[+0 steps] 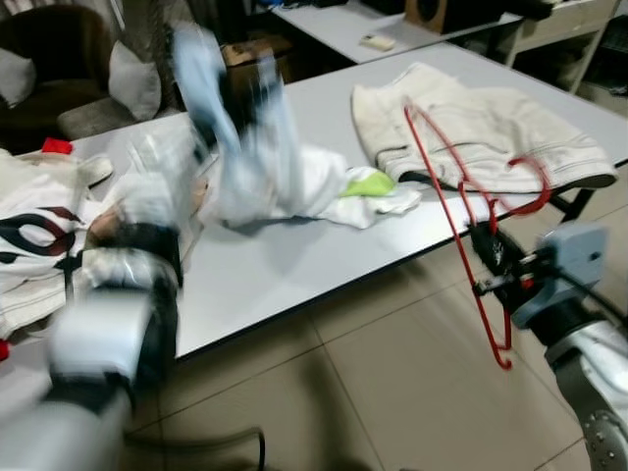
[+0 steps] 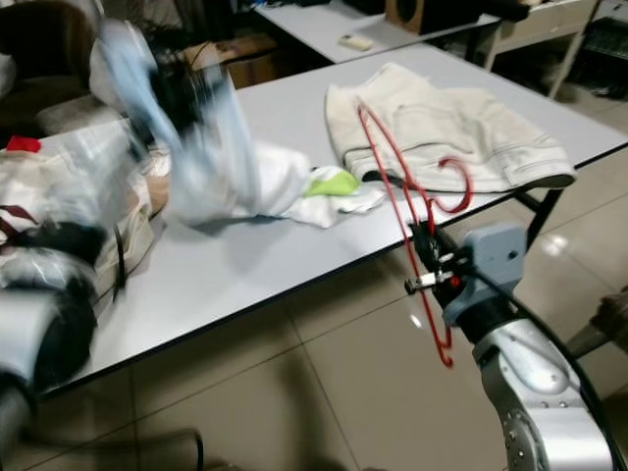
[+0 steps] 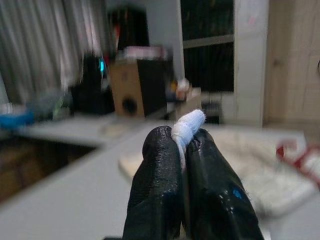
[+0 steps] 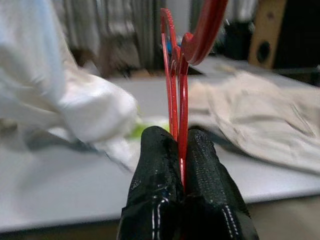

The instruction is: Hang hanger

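Right gripper (image 2: 424,267) clenched on red hanger (image 1: 461,211), fingers (image 4: 155,190) pressed against the wire from both sides. Hanger held upright off the near edge of the grey table (image 1: 294,255), above the tiled floor (image 1: 392,392), its hook overlapping the cream shorts (image 1: 481,128) lying flat at the table's right end. Left gripper (image 3: 182,145) raised over the table, clamped on a fold of the pale blue-white garment (image 1: 255,157); the cloth trails down to the tabletop, blurred. Green-and-white cloth (image 1: 373,186) lies just beside it. Printed white fabric (image 1: 29,245) at the table's left end.
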Controlling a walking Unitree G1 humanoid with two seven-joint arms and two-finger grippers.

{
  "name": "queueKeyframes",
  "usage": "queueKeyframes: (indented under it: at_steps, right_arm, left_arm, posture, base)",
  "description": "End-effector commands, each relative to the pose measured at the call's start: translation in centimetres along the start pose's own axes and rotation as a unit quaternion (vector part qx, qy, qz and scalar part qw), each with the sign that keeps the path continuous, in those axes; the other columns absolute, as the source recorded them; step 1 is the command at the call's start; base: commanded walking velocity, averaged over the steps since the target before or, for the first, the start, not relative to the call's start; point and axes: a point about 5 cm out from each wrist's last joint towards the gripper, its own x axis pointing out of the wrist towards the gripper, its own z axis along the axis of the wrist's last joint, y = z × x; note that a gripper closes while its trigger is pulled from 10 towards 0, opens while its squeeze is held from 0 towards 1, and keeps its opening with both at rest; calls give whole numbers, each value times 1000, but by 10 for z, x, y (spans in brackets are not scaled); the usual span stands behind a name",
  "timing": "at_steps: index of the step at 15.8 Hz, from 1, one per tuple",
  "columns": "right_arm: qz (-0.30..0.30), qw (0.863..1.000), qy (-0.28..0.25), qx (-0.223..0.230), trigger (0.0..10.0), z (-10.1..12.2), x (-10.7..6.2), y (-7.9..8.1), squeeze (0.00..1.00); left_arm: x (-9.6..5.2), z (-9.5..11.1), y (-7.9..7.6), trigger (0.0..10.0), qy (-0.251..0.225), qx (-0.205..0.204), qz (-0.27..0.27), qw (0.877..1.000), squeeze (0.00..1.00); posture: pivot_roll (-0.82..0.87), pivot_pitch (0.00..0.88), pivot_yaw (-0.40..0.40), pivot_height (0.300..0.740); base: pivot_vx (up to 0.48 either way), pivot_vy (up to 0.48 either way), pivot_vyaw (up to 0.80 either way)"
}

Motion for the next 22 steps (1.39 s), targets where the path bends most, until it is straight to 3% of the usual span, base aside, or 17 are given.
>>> queueKeyframes:
  at_steps: [1,3,5,6,7,8,10,11,13,14,18,20,22]
  right_arm:
    - [16,1000,-20,6,10000,6,-3,4,0]
    - [55,998,-15,7,10000,5,-10,14,0]
    - [94,995,-6,15,10000,1,-12,27,0]
    - [96,995,2,13,10000,-1,-11,28,0]
    - [93,996,12,10,10000,-6,-9,28,0]
    - [90,996,9,7,10000,-6,-7,27,0]
    - [85,996,-10,11,10000,1,-4,22,0]
    - [75,997,-21,20,10000,3,-4,18,0]
    - [73,997,-16,20,10000,1,-3,19,0]
    - [76,997,-8,16,10000,-3,-4,22,0]
    - [75,997,24,15,10000,-12,-7,23,0]
    - [61,994,90,-5,10000,-29,-10,16,0]
    - [100,991,89,2,10000,-29,-10,24,0]
  left_arm:
    - [0,11,1,0,-16,2,-19,1000,0]
    - [-4,-1,-5,0,14,17,-37,999,0]
    - [-10,-21,-8,0,43,5,-42,998,0]
    - [-12,-29,-6,0,75,15,-32,997,0]
    - [-15,-42,0,0,136,52,-16,989,0]
    - [-12,-34,3,0,131,75,-8,989,0]
    - [11,44,12,0,-47,30,27,998,0]
    - [13,85,21,0,-121,16,54,991,0]
    - [10,60,22,0,-39,76,56,995,0]
    - [6,28,20,0,22,91,63,994,0]
    - [5,18,19,0,25,74,64,995,0]
    - [6,19,19,0,26,78,65,994,0]
    - [7,17,16,0,29,85,51,995,0]
  posture:
    - [-242,0,150,740]
    - [-241,0,158,740]
    - [-240,0,161,740]
    - [-234,0,157,740]
    - [-229,0,154,740]
    - [-225,0,151,740]
    - [-218,0,147,740]
    - [-209,0,145,740]
    - [-210,0,147,740]
    - [-216,0,149,740]
    - [-219,0,150,740]
    - [-221,0,150,740]
    - [-223,0,151,740]
  base:
    - [0,0,0]
    - [0,0,0]
    - [0,0,0]
    - [0,0,0]
    - [0,0,0]
    - [0,0,0]
    - [0,0,0]
    - [0,0,0]
    - [0,0,0]
    - [0,0,0]
    - [0,0,0]
    - [0,0,0]
    - [0,0,0]
